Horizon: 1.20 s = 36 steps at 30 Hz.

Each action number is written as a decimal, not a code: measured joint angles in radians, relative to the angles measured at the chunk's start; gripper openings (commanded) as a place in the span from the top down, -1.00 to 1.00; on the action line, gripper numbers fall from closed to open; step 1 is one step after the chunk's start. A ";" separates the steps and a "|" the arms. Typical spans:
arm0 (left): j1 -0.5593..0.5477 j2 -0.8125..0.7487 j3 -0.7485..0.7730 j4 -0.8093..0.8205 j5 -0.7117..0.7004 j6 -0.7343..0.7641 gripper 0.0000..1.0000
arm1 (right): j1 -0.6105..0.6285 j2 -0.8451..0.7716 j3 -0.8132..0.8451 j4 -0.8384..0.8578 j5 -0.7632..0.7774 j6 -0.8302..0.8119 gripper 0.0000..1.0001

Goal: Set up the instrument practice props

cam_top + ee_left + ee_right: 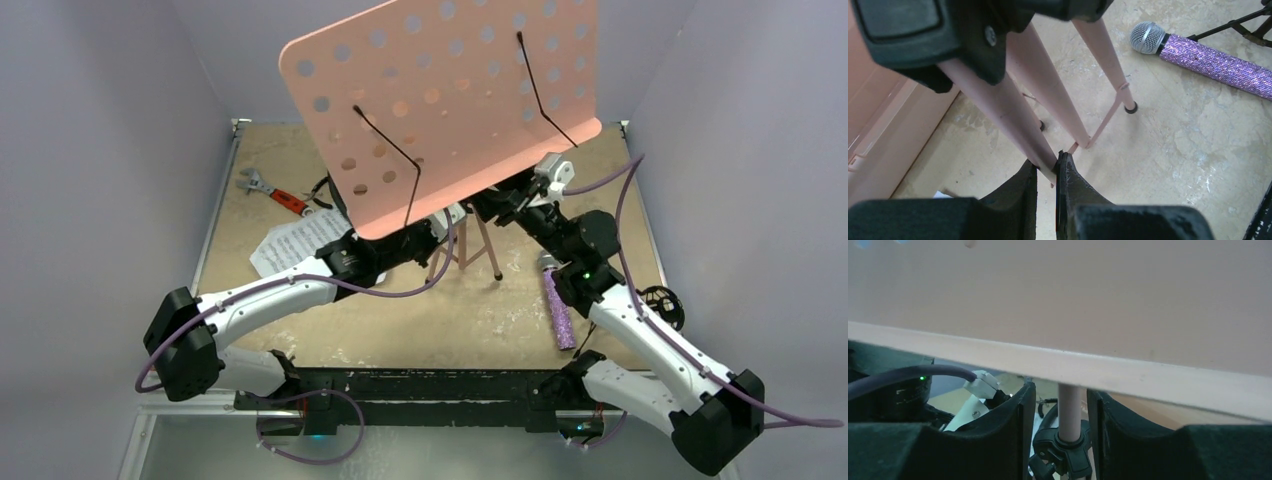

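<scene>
The pink perforated music stand (440, 110) stands mid-table (450, 330) on smooth tubular legs. Its broad panel leaves the right wrist in view from above. The left gripper (1048, 162) is pinched nearly closed on one leg (1013, 115). The right gripper (1060, 392) straddles the pole (1069, 410), its jaws apart. A glittery purple microphone (557, 305) lies to the right, and paper sheets (295, 240) and a wrench (272, 192) lie to the left.

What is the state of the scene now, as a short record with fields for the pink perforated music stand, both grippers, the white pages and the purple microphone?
stand: pink perforated music stand, upright
left gripper: shut on one pink tripod leg, near its lower end
right gripper: open, fingers on either side of the pink pole, gaps visible
pages: white sheet-music pages flat on the table, left of the stand
microphone: purple glittery microphone with grey head, lying on the table
</scene>
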 measured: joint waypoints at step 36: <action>-0.036 0.042 -0.098 -0.202 -0.172 0.098 -0.26 | 0.000 -0.023 -0.148 0.109 0.091 -0.038 -0.62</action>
